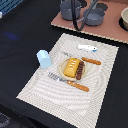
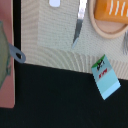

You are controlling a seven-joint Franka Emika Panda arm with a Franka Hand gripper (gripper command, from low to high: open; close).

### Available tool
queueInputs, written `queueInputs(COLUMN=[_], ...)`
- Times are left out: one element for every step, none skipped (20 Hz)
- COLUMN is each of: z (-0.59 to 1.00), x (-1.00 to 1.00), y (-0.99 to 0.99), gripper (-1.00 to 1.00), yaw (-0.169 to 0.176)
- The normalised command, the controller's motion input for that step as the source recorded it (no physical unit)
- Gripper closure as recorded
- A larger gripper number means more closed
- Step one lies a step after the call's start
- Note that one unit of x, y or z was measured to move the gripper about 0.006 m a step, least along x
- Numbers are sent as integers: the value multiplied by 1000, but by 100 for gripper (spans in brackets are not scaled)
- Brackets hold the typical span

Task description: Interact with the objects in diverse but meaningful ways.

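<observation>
A ridged orange-yellow block (image 1: 72,67) and a thin dark-brown sausage stick (image 1: 80,70) lie side by side on a small plate (image 1: 64,74). The block also shows in the wrist view (image 2: 112,9). A small white bone-shaped piece (image 1: 87,48) lies on the mat beyond the plate. A light blue carton (image 1: 44,59) stands near the mat's edge at the exterior view's left; in the wrist view (image 2: 106,77) it bears a green and red label. Dark thin parts over the pots show in the exterior view. No fingers show in the wrist view.
A beige placemat (image 1: 45,87) lies on the black table. An orange-handled knife (image 1: 91,61) and fork (image 1: 70,81) flank the plate; the knife blade (image 2: 80,20) shows in the wrist view. Grey pots (image 1: 92,12) stand on a pink tray (image 1: 110,29) at the back.
</observation>
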Motion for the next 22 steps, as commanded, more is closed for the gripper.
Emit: queueInputs(z=[0,0,-49,-114,-177,-214,-231,-260,-274,-271,-260,-237,-226,-214,-211,-194,-169,-174,-186,-206,-246,-266], x=[-611,-574,-566,-549,-554,-580,-589,-620,-631,-637,-631,-629,-631,-623,-609,-557,-520,-520,-511,-523,-546,-569], y=[-540,-577,-603,-629,-631,-637,-634,-623,-611,-606,-609,-614,-637,-646,-669,-717,-746,-746,-749,-749,-726,-706], gripper=[-100,-100,-100,-100,-100,-100,-100,-100,-100,-100,-100,-100,-100,-100,-100,-100,-100,-100,-100,-100,-100,-100], yaw=[23,30,31,34,36,31,30,27,26,27,28,29,27,28,27,25,27,27,28,27,25,25])
